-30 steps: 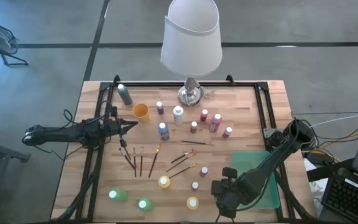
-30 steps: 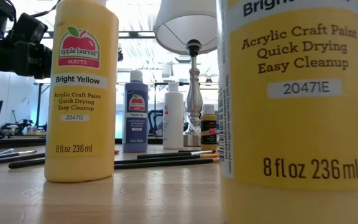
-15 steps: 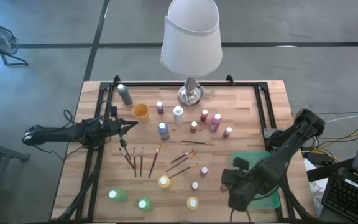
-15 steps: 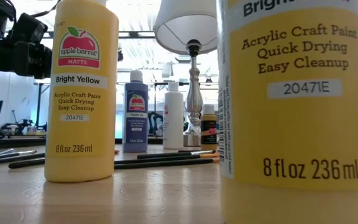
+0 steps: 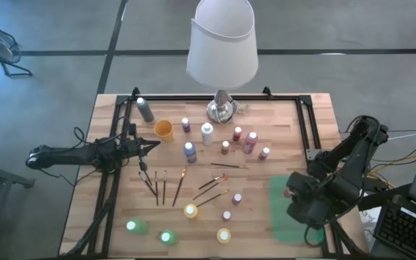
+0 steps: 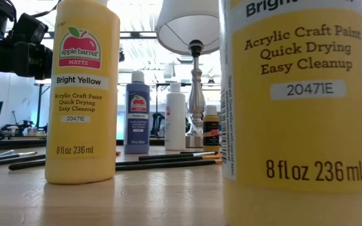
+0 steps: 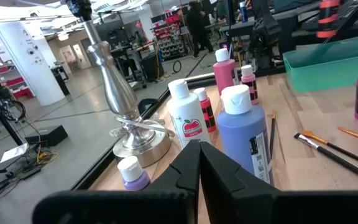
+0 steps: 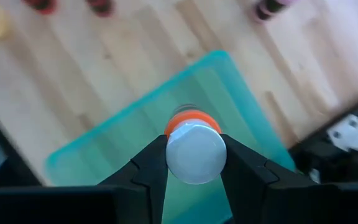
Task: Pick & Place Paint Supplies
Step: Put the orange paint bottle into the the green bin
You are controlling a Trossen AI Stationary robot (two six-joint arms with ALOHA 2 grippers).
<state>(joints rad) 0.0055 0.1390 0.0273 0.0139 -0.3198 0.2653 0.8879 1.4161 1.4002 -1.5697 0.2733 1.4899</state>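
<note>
Right gripper (image 8: pixel 194 163) clamping a white-capped orange paint bottle (image 8: pixel 193 144), hovering over the green tray (image 8: pixel 135 165), apparently empty. Left gripper (image 7: pixel 199 163) pinched shut on nothing, waiting at the table's left edge. Most bottles and paintbrushes (image 5: pixel 166 185) lying unsorted on the wooden table (image 5: pixel 280 133). Lamp (image 5: pixel 222 50) standing at the back; cluttered workshop and people beyond.

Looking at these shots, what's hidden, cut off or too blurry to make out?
- High view: the right gripper's orange white-capped bottle is mostly hidden under the gripper.
- Low view: the near yellow paint bottle is cut off and blocks the table's right side.
- Right wrist view: the green tray and wooden table are blurred.
</note>
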